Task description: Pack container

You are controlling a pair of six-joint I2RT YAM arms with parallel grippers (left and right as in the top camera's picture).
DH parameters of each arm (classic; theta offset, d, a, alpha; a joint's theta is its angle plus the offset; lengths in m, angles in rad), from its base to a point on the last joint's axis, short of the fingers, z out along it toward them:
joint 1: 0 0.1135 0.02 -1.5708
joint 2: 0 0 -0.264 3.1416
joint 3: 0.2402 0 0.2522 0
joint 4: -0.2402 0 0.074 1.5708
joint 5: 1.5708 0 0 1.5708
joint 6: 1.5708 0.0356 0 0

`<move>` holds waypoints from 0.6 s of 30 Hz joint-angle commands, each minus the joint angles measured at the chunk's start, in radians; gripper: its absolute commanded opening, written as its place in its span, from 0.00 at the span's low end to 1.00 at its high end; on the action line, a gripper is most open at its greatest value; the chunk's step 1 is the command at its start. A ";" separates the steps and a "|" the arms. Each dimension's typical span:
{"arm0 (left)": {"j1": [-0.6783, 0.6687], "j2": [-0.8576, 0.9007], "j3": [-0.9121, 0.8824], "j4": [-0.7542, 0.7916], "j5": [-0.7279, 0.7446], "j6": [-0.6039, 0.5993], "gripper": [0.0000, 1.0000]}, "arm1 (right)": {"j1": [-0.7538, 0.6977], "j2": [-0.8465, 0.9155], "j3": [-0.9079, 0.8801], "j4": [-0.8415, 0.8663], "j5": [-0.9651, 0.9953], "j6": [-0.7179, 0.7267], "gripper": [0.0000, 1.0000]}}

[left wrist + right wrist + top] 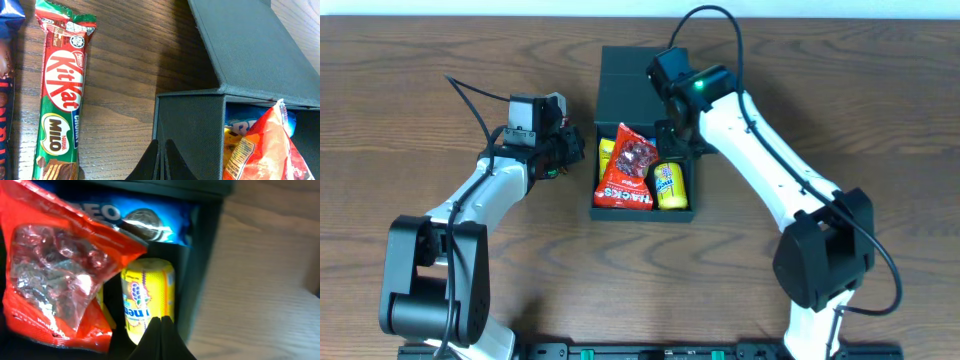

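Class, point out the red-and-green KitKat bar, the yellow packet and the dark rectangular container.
Red-and-green KitKat bar [64, 90]: left wrist view, logo.
Yellow packet [147, 287]: right wrist view, front.
Dark rectangular container [620, 80]: overhead view, lid.

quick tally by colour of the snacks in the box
red bag: 1
yellow packets: 2, one partly under the red bag
blue oreo pack: 1
total in the container: 4

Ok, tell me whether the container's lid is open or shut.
Open. The lid lies folded back on the far side of the container, and the red snack bag and yellow packet inside show from overhead.
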 commanded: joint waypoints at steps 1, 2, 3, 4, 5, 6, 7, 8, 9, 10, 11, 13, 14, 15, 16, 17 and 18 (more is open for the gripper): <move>0.000 -0.018 0.016 0.000 0.003 0.004 0.06 | 0.024 0.009 -0.021 0.023 -0.054 -0.042 0.01; 0.000 -0.018 0.016 0.001 0.003 0.004 0.06 | 0.026 0.020 -0.021 0.040 -0.097 -0.067 0.01; 0.000 -0.018 0.016 0.001 0.003 0.004 0.06 | 0.030 0.026 -0.021 0.055 -0.136 -0.086 0.01; 0.000 -0.018 0.016 0.000 0.004 0.004 0.06 | 0.033 0.032 -0.021 0.066 -0.148 -0.093 0.01; 0.000 -0.018 0.015 0.000 0.004 0.004 0.06 | 0.037 0.039 -0.021 0.074 -0.148 -0.105 0.01; 0.000 -0.018 0.015 0.000 0.004 0.004 0.06 | 0.039 0.042 -0.021 0.081 -0.150 -0.116 0.01; 0.000 -0.018 0.016 0.000 0.004 0.003 0.06 | 0.039 0.049 -0.021 0.090 -0.156 -0.125 0.01; 0.000 -0.018 0.015 0.000 0.004 0.003 0.06 | 0.039 0.053 -0.021 0.096 -0.161 -0.126 0.01; 0.000 -0.018 0.015 0.000 0.004 0.004 0.06 | 0.039 0.060 -0.021 0.100 -0.164 -0.126 0.01; 0.000 -0.018 0.016 0.000 0.004 0.003 0.06 | 0.039 0.067 -0.021 0.103 -0.166 -0.126 0.01; 0.000 -0.018 0.015 0.000 0.004 0.003 0.06 | 0.039 0.074 -0.021 0.103 -0.166 -0.126 0.01; 0.000 -0.018 0.015 0.000 0.005 0.003 0.06 | 0.040 0.089 -0.021 0.109 -0.169 -0.127 0.01; 0.000 -0.018 0.016 0.000 0.005 0.003 0.06 | 0.041 0.100 -0.021 0.117 -0.183 -0.135 0.01; 0.000 -0.018 0.016 0.000 0.005 0.003 0.06 | 0.042 0.103 -0.021 0.123 -0.200 -0.144 0.01; 0.000 -0.018 0.016 0.000 0.010 0.003 0.06 | 0.043 0.111 -0.021 0.132 -0.215 -0.151 0.01; 0.000 -0.018 0.015 0.000 0.018 0.003 0.06 | 0.045 0.118 -0.021 0.141 -0.223 -0.152 0.01; 0.000 -0.018 0.015 0.000 0.025 0.003 0.06 | 0.047 0.122 -0.021 0.150 -0.225 -0.152 0.02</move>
